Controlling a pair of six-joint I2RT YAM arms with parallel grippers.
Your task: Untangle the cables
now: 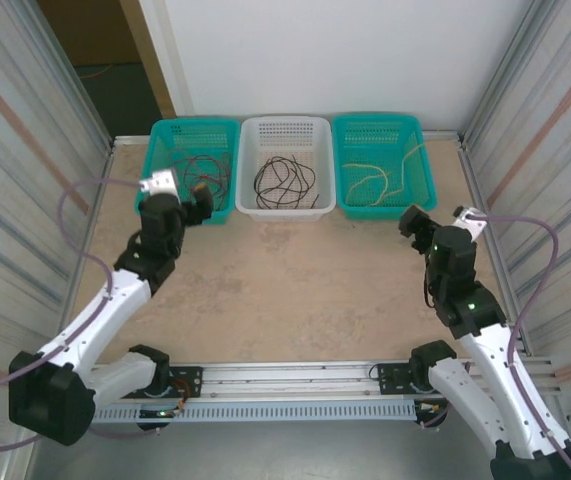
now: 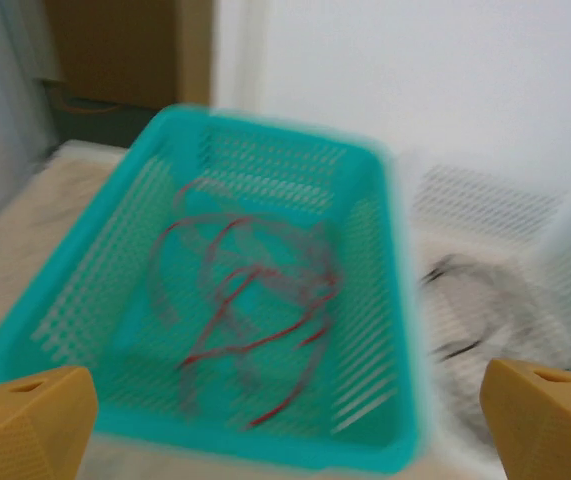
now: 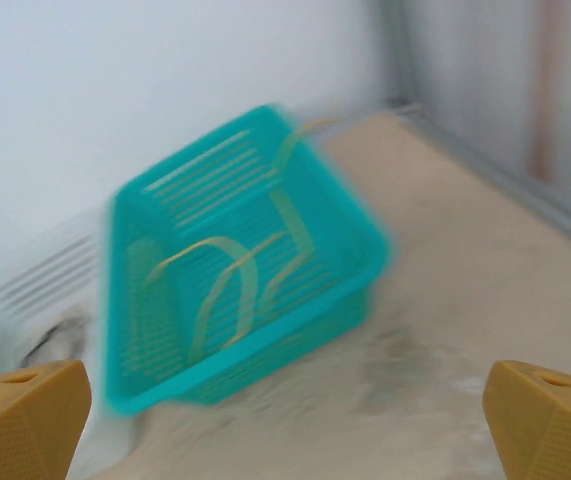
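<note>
Left hand [image 1: 191, 198]: I saw it wide open, empty | right hand [image 1: 433, 222]: wide open, empty | red cables [image 2: 255, 310] lay in left teal basket [image 2: 265, 447] | black cables [image 1: 285, 180] in white basket [image 1: 248, 165] | yellow cables [image 3: 237, 268] in right teal basket [image 3: 265, 338] | all on tabletop [image 1: 295, 285]

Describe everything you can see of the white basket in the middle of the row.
The white basket is a rectangular, plastic-looking tub with rounded corners, a flared rim and rows of small perforations in its walls. It sits upright and level at the far edge of the table, between the left teal basket and the right teal basket, whose rims look to meet its own. A loose coil of black cables lies on its floor.
</note>
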